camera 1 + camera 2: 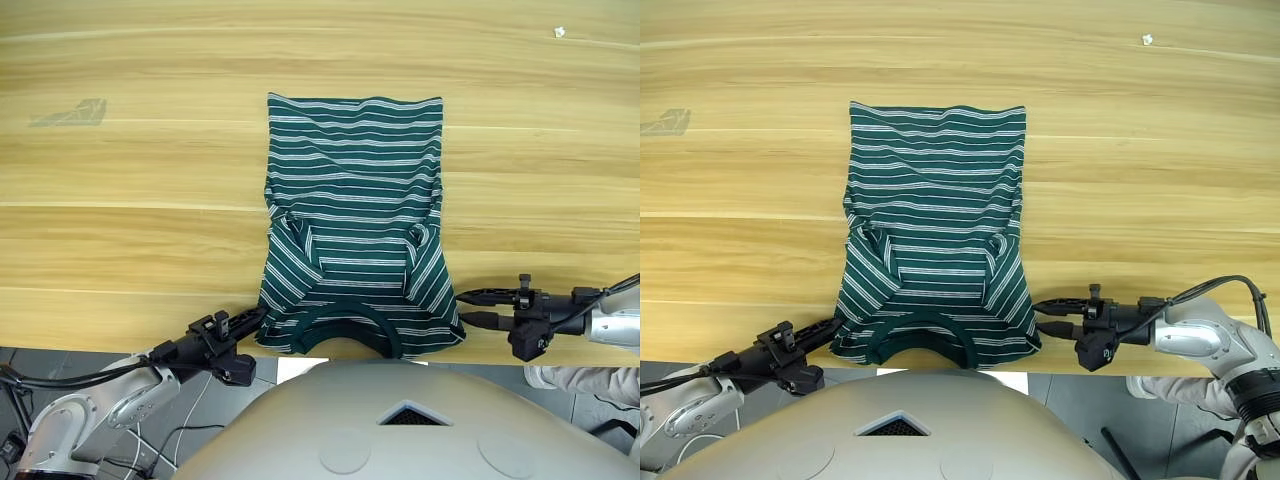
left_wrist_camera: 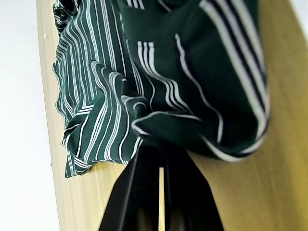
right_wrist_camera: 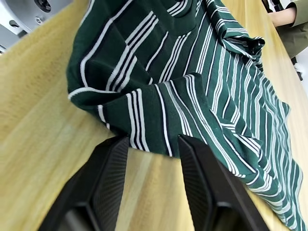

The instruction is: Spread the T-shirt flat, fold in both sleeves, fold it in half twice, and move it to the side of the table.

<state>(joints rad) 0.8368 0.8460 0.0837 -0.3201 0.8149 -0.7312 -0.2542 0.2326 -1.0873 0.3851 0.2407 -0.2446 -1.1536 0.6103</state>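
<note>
Light wood-grain table point(image 1: 120, 250), the planks running left to right. A dark green T-shirt point(image 1: 355, 190) with white stripes lies on it at the middle, collar at the near edge, hem toward the far side, and both sleeves folded in over the body, some wrinkles. There is a small white scrap point(image 1: 561, 32) at far right and a faint grey patch point(image 1: 70, 112) at far left, both well apart from the shirt.

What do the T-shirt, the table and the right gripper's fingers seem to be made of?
T-shirt: soft knit cloth, probably cotton; it wrinkles and drapes, matte green with white stripes.
Table: wood or wood-look laminate, smooth; grain lines and plank seams show.
Fingers of the right gripper: black, matte, finely textured pads, likely plastic or rubber.
</note>
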